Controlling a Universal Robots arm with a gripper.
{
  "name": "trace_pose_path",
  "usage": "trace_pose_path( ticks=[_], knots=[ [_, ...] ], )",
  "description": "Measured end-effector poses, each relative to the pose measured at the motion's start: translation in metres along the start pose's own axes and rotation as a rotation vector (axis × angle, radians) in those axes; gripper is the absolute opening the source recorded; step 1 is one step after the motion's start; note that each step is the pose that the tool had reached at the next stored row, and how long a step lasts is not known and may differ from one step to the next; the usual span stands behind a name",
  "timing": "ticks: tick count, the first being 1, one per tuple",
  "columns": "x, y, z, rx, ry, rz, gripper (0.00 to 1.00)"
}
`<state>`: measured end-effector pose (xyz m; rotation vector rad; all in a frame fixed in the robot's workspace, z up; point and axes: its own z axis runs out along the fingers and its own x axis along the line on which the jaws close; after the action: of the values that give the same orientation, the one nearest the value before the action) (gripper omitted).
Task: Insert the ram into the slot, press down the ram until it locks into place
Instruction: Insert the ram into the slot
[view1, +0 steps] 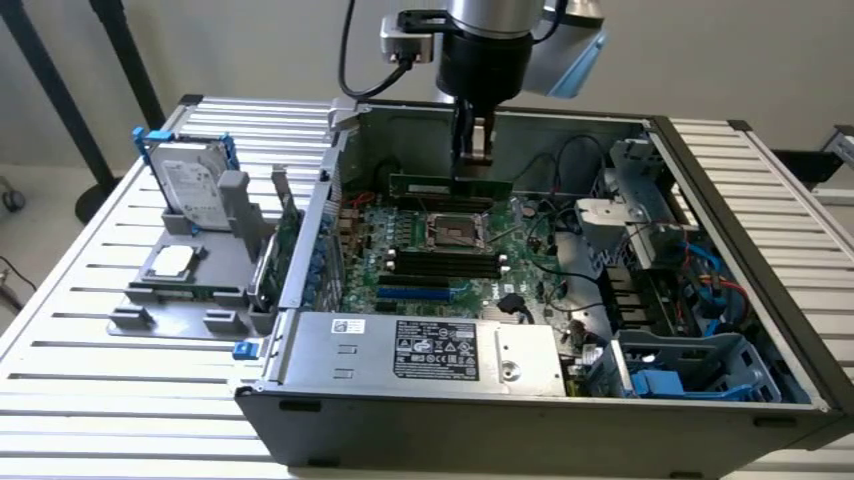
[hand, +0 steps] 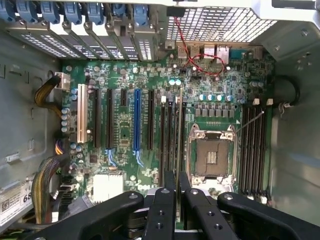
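Hanging inside the open computer case (view1: 534, 425), the jaws clench the ram (view1: 450, 187) by its top edge, holding it level, apparently just above a slot (hand: 170, 140) beside the processor socket (hand: 212, 157).

Black hand (hand: 177, 177) with two slim fingers (hand: 169, 200), screw-dotted linkage arms (hand: 100, 215); silver-and-black wrist (view1: 487, 45), black cable (view1: 344, 60) at its ten o'clock.

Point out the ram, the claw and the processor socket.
the ram (view1: 427, 186): exterior view, on its green face, beside the claw.
the claw (view1: 471, 162): exterior view, midway between its fingertips, shut on the ram.
the processor socket (hand: 212, 157): wrist view, on its dark centre.
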<state>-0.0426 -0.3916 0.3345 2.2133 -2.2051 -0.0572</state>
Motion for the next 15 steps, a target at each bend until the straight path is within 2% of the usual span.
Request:
trace_pose_path(
  ticks=[15],
  knots=[
    [0.000, -0.0063, 0.0271, 0.0000, 0.0000, 0.000, 0.14]
  ],
)
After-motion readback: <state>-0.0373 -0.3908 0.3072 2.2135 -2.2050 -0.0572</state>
